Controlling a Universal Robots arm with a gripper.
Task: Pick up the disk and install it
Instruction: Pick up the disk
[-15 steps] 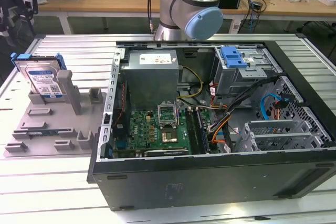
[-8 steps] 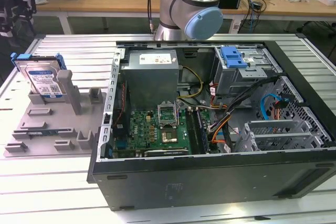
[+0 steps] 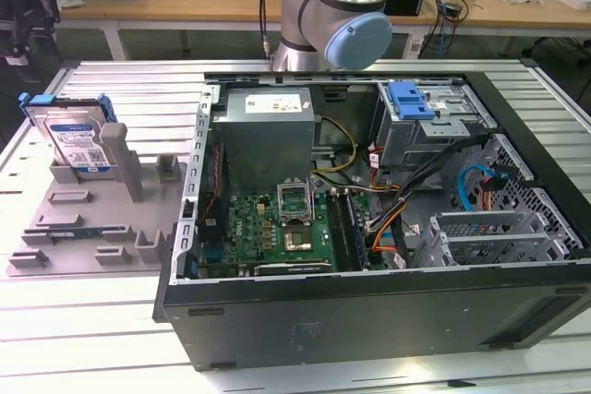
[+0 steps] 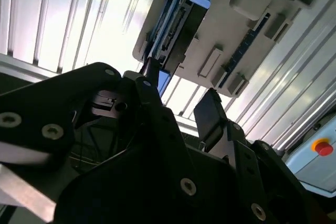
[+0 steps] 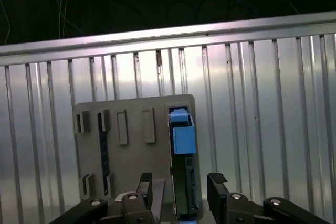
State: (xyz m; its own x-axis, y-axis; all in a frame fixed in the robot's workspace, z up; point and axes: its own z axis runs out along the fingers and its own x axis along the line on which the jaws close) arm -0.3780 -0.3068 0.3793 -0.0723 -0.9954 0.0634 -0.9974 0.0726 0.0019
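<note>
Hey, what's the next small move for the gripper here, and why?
Probably lower straight onto the disk: the gripper is open and lined up over it, while the disk stands on edge in the grey holder, not yet grasped.

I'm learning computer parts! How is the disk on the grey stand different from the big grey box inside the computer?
The disk is thin with a blue frame; the grey box is chunky and plain. The disk stands leaning outside the computer case; the grey box sits inside it. Both carry a label.

Disk [image 3: 78,140] — silver w/ blue carrier, standing on edge in grey fixture [image 3: 92,228].
</note>
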